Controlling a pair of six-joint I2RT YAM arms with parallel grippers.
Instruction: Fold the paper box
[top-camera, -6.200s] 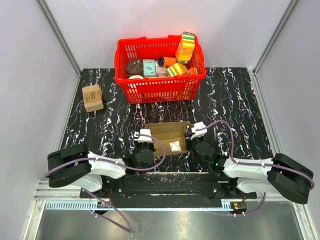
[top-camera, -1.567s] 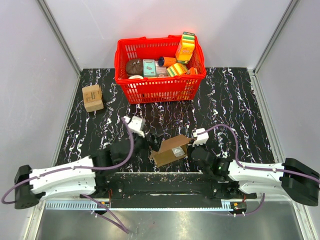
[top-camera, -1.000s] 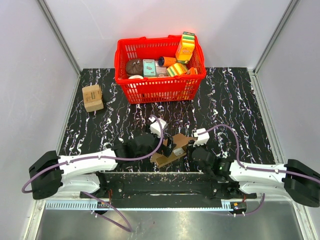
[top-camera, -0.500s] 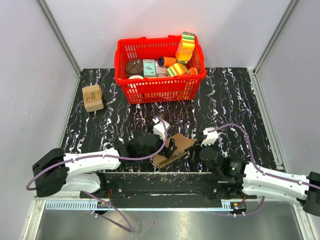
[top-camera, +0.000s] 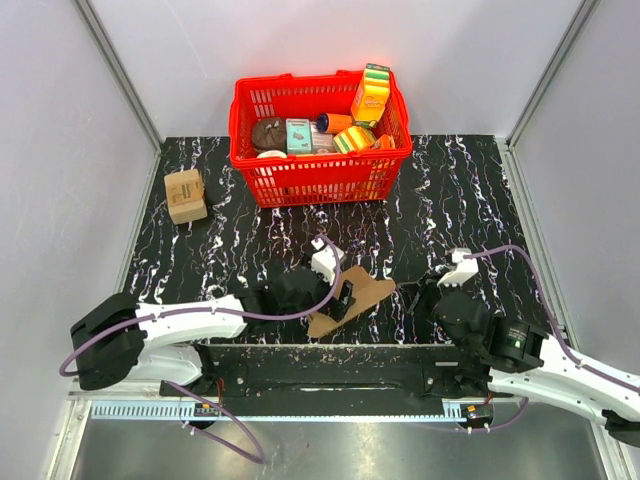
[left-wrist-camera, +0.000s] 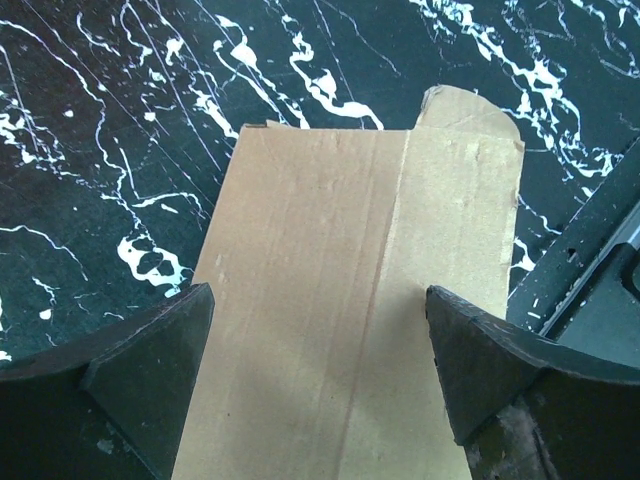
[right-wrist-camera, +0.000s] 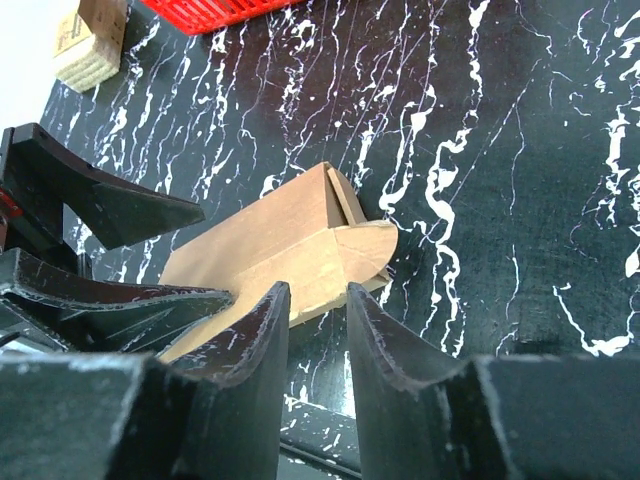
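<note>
i found the left gripper (left-wrist-camera: 318, 292) jaws spread wide, the paper box (left-wrist-camera: 350, 220) between them. the right gripper (right-wrist-camera: 315, 290) jaws stood narrowly apart and empty, the box just ahead and the red basket (top-camera: 320, 180) far beyond.

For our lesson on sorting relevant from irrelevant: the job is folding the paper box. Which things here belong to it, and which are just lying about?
Job:
paper box
left gripper, open over it
right gripper, nearby

Lying about:
red basket
printed packages inside it
small tan box, far left
</note>
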